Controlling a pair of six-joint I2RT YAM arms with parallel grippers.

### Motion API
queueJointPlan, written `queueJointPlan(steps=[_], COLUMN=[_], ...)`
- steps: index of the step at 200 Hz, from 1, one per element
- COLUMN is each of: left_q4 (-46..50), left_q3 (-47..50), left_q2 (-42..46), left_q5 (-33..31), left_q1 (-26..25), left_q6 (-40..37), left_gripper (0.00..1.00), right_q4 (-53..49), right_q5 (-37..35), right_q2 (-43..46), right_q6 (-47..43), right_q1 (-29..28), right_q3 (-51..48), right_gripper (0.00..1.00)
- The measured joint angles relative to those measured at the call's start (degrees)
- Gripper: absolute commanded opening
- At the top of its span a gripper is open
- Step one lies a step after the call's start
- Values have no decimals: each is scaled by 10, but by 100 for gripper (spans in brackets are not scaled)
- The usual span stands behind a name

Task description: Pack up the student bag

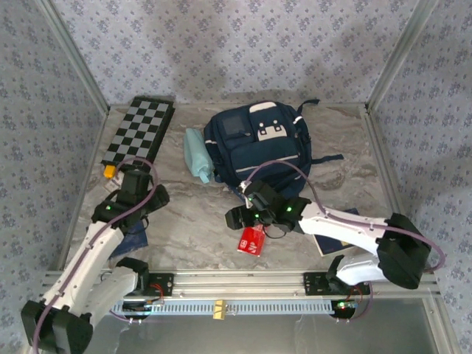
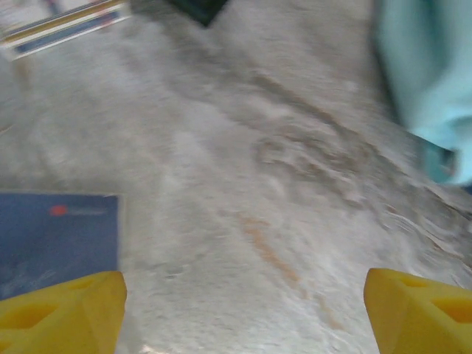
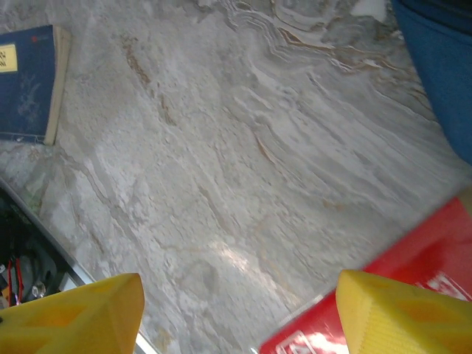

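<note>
Counter: grey marbled surface that carries every item below.
Student bag: navy fabric with white pocket patches. It lies flat with its front pockets up at the far middle of the counter, and a dark strap trails to the right. Whether the main zip is undone cannot be told.
Student bag, handling: judged soft and floppy, likely to sag and fold if lifted by one point, and probably light while unfilled. The best holds look to be the carry loop at its far end or the fabric lip beside the main zip. One tool would need to hold the mouth apart while the other feeds items in.
Chessboard: flat black-and-white board at the far left, apart from the bag.
Teal pouch: pale and soft-looking, right against the bag's left side.
Blue books: one near left and one near right, both lying flat.
Red carton: small, lying just in front of the bag.
Left tool: fingers spread wide over bare counter, holding nothing, with the left book just beside it.
Right tool: fingers spread wide with bare counter between them. The red carton lies at one finger, ungripped, and contact cannot be told.
</note>
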State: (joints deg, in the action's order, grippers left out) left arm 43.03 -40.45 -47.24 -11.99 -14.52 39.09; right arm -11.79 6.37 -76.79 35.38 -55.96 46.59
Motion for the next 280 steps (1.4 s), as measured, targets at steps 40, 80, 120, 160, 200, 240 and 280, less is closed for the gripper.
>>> queueJointPlan(steps=[40,80,120,160,200,240,280], left_q4=[13,19,39,38,18,-33,-82], left_q3=[32,82,88,91,103,118,136], left_q2=[-27,8,37,5,-32,-30,-19], left_q5=[-1,-14,-59,-89,-95,-93,-66], left_q1=[134,145,177,223,295,358,378], left_q6=[11,66,122,136,127,94,79], left_gripper=[95,100,100,100,100,100,100], right_q4=[35,47,47,48,48,54,61], right_q5=[0,5,10,28,45,63,82], right_q2=[-57,-85,-111,-129,-135,-144,-175], right_q6=[13,15,15,15,15,15,15], right_q1=[-11,-12,-11,3,22,42,59], right_q3=[15,28,56,67,67,67,73], right_gripper=[71,71,71,71,71,70,70])
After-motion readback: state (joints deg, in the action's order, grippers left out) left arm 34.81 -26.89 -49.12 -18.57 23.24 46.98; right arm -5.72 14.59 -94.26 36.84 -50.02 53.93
